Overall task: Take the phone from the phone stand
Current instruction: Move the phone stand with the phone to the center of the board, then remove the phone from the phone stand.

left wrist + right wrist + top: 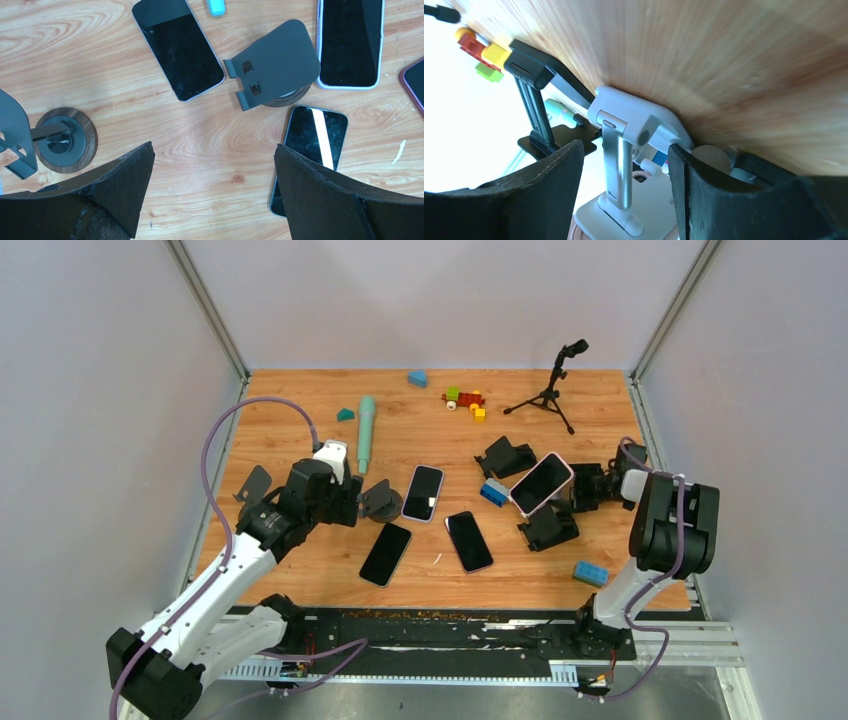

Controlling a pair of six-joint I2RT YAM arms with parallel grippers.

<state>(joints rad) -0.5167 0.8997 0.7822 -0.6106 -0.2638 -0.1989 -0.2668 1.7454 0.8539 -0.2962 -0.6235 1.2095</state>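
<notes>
Right wrist view: the right gripper (626,146) is standing open, its dark fingers (544,190) flanking the silver post of the white phone stand (634,120) with a gap showing on either side; it is gripping nothing.
Phone: in the top external view the phone (541,483), in a pale case, is leaning tilted with its screen facing up, right of the frame's centre and just left of the right gripper; it is hiding the white phone stand from above.
Around the phone: a black stand (505,457) is sitting just to its upper left, a second black stand (548,528) is lying just below it, and a blue brick (493,492) is lying at its lower left corner.
Left gripper: the left gripper (214,149) is hanging wide open over bare wood, holding nothing.
Under the left gripper: a dark grey stand (280,65) on a round base is sitting above centre in the left wrist view. Three phones are lying flat around it: an upper-left phone (177,47), a white-edged phone (350,42) at upper right, and a lower-right phone (312,145) running partly behind a finger. A round-based stand (60,140) is sitting at the left edge.
Far side: a teal microphone (366,430), a small tripod (548,390) and toy bricks (463,400) are lying along the top of the wooden table (620,430).
</notes>
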